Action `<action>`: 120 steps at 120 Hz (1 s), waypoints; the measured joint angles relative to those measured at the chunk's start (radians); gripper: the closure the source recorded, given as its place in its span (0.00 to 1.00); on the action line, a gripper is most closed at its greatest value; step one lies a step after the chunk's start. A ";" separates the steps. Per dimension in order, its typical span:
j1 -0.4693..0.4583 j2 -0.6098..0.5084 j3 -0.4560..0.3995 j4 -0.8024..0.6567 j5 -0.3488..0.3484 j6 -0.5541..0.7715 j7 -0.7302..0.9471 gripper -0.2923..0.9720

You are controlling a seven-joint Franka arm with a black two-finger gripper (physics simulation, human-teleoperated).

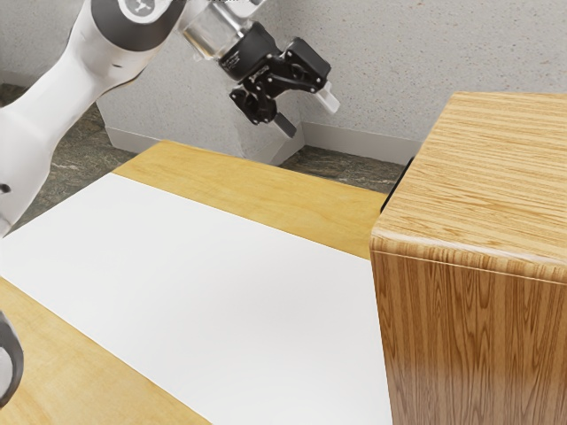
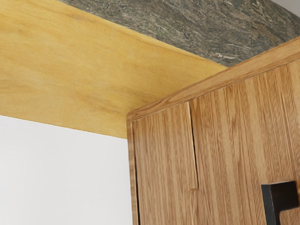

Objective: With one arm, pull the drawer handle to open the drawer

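1. Pincer [image 1: 307,113]: fingers spread wide, nothing between them, touching nothing. It hangs in the air above the far edge of the surface [image 1: 252,190].
2. Open room: the white sheet [image 1: 204,301] covering the middle of the surface is bare, with bare wood strips along its far and near sides. Free air lies between the pincer and the cabinet [image 1: 478,257].
3. Cabinet: wood grain, standing on the surface at the exterior view's right, its base meeting the white sheet's edge. Its top corner is well apart from the pincer.
4. Handle [image 2: 279,200]: black and squared, on the cabinet's front panel in the wrist view. A thin dark sliver at the cabinet's far front edge in the exterior view may be the same part. The pincer is not on it.
5. Front panel shows narrow seams; cannot tell whether the drawer is pulled out at all.
6. Arm [image 1: 53,115]: white, enters from the exterior view's upper left, wrist bent so the fingers point down and toward the cabinet.
7. Dark stone floor [image 2: 197,23] lies beyond the surface's far edge.
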 joint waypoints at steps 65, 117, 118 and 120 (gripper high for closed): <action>-0.001 -0.182 -0.004 -0.346 -0.154 0.113 -0.082 0.34; -0.062 -0.134 -0.007 -0.339 -0.158 0.155 -0.128 0.49; -0.063 -0.133 -0.007 -0.339 -0.158 0.155 -0.128 0.49; -0.064 -0.131 -0.007 -0.340 -0.159 0.156 -0.130 0.49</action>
